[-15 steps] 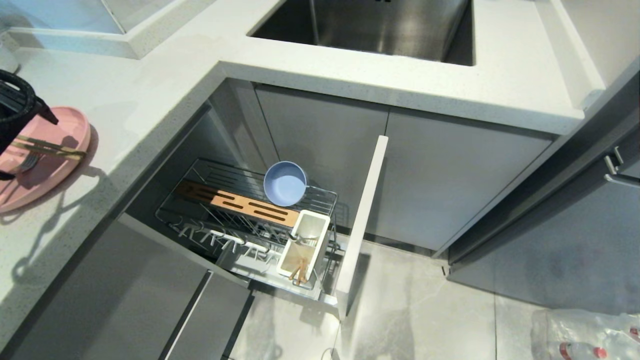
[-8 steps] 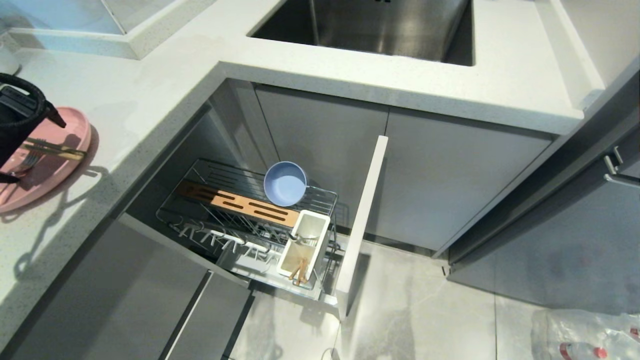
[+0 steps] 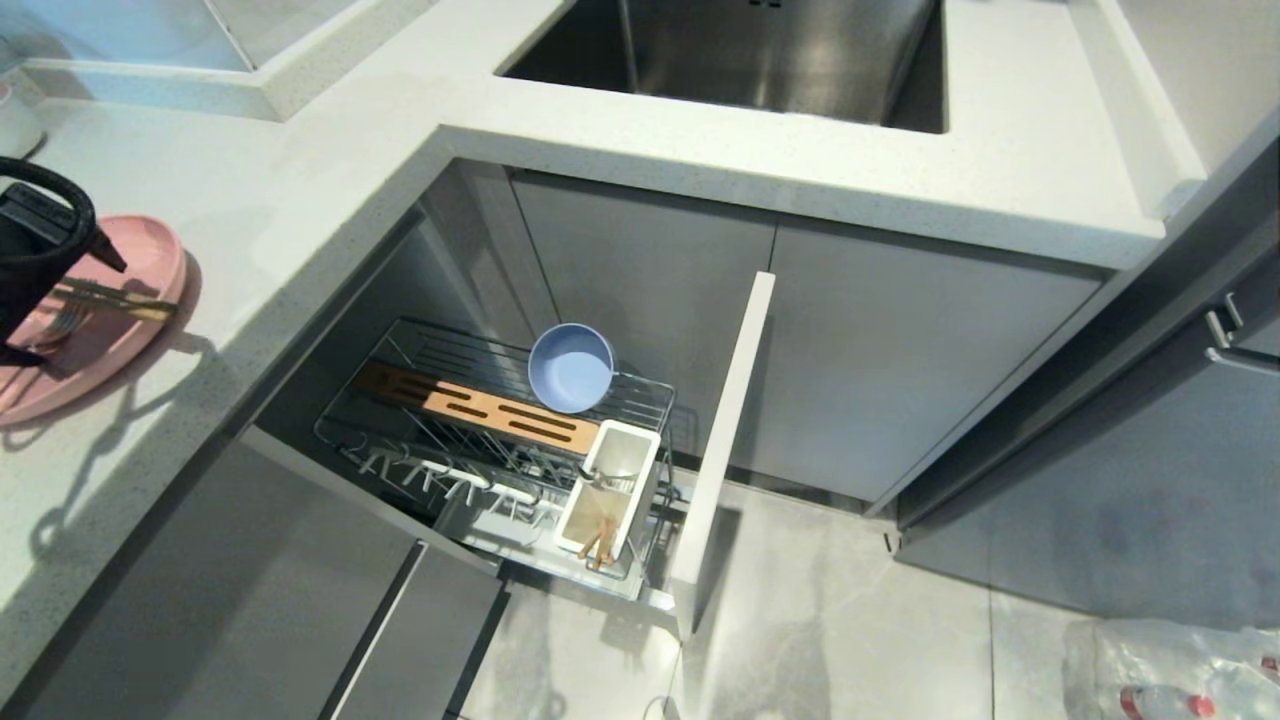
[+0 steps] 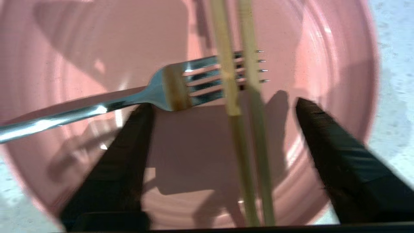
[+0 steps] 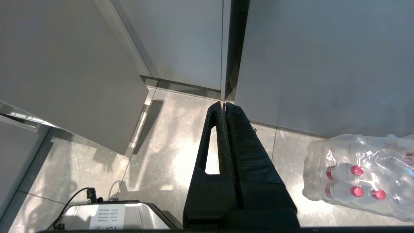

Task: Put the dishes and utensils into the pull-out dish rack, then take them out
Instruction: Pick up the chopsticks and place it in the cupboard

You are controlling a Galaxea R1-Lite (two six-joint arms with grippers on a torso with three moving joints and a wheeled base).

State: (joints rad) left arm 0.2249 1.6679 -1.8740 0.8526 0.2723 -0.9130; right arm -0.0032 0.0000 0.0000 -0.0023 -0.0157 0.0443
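At the 9 o'clock edge of the head view, the left end effector hung over the pink plate on the counter. Its fingers stood apart, astride the chopsticks without touching them, and it held nothing. The chopsticks lay side by side across the tines of the fork, and both rested on the plate.

Toward the centre, below the counter, the rack was pulled out. The blue bowl sat at its 12 o'clock side, touching the wooden strip. The white cup stood at the rack's 4 o'clock corner with brown sticks in its near compartment. Just right of the cup stood the front panel.

At the sink, at 12 o'clock, nothing was in hand. Right of everything, the right end effector hung closed and empty above the floor, near a pack of bottles at 4 o'clock.
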